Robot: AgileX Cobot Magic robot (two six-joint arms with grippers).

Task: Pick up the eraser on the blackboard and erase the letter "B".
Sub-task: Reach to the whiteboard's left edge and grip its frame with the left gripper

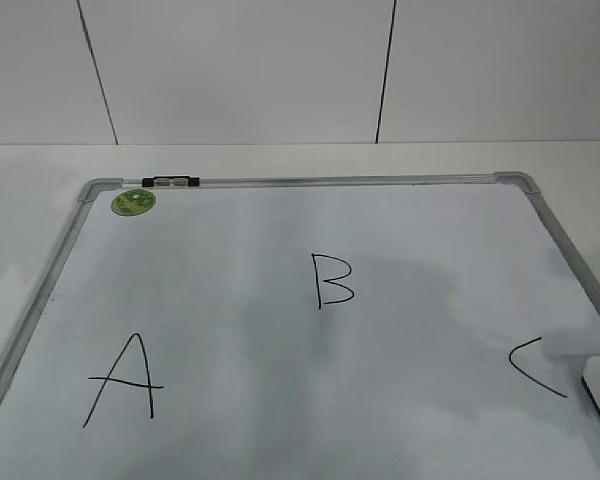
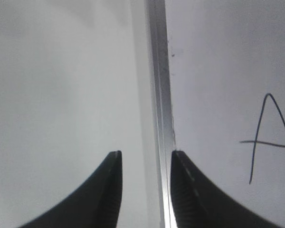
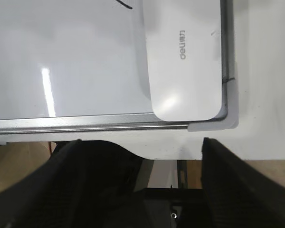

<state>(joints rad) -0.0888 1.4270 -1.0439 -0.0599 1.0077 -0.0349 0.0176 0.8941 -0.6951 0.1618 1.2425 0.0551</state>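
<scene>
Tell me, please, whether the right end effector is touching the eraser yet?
Apart. The right wrist view shows the open right end effector below the blackboard's frame, with the eraser lying beyond that frame, clear of both fingers.

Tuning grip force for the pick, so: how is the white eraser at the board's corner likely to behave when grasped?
The eraser looks like a smooth, glossy plastic shell, so it is probably rigid but somewhat slippery. It lies flat and low on the board, so rolling or tipping seems unlikely. It probably weighs little for its size.
</scene>
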